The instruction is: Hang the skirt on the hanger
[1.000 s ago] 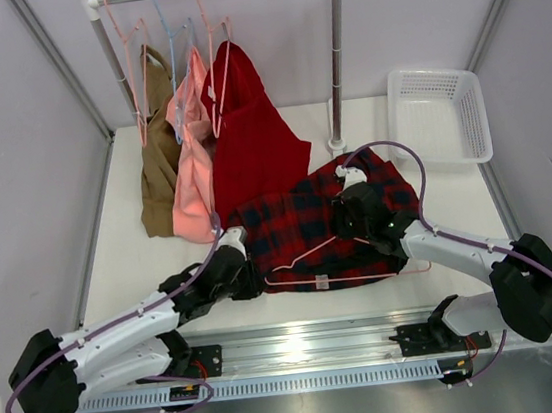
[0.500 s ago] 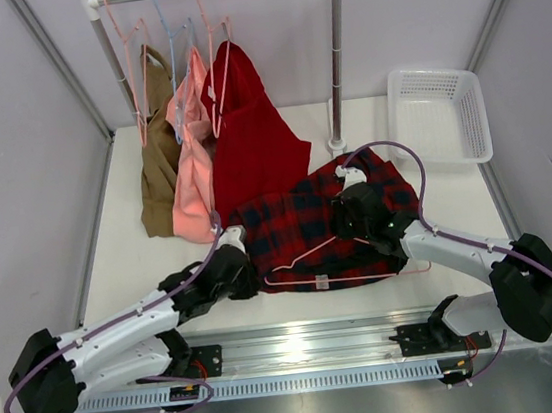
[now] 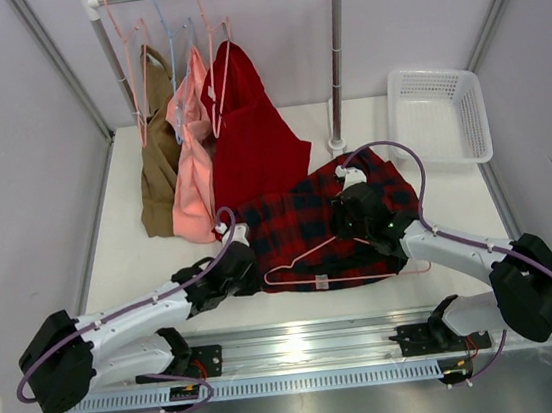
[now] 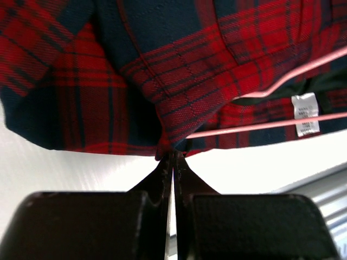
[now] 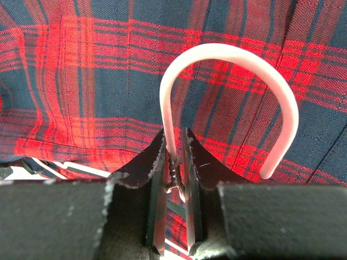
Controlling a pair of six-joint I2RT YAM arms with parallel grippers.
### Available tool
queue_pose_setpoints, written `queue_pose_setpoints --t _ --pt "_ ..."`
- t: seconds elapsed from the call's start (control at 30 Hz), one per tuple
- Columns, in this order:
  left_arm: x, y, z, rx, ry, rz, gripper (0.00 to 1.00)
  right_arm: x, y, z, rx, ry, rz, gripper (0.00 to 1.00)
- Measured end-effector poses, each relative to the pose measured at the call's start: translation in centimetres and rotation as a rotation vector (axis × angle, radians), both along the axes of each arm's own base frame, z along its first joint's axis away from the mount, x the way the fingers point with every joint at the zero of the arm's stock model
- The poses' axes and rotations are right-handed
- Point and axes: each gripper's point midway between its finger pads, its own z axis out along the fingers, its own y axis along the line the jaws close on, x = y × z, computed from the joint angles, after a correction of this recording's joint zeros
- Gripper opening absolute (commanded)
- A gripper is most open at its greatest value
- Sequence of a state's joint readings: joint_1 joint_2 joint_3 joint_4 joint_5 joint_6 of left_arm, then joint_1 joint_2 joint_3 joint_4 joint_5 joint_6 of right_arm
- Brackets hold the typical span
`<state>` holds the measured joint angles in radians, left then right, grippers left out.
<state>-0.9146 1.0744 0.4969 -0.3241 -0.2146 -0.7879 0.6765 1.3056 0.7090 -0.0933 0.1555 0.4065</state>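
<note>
Skirt (image 3: 304,225) red-navy plaid, hem pinched by left gripper (image 4: 172,154), right gripper (image 5: 174,143) clamping pink hanger (image 5: 227,54)

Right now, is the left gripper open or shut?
Shut: fingertips of the left gripper meet, pinching the hem of the skirt.

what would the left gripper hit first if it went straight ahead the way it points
The skirt: the left gripper is shut on its hem, so straight ahead is more plaid cloth. The hanger lies to the right, likely out of line.
</note>
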Motion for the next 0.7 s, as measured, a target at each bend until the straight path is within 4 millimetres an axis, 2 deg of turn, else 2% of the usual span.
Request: queue_pose_setpoints --t 0.4,0.7 --pt "0.8 0.7 -1.1 0.056 -0.011 0.044 0.00 0.0 0.0 0.0 -0.002 -0.001 -0.001 0.00" --pt "1.1 0.4 -1.7 0.071 -0.006 0.043 0.00 0.0 -0.1 0.0 -0.003 -0.002 -0.004 0.00"
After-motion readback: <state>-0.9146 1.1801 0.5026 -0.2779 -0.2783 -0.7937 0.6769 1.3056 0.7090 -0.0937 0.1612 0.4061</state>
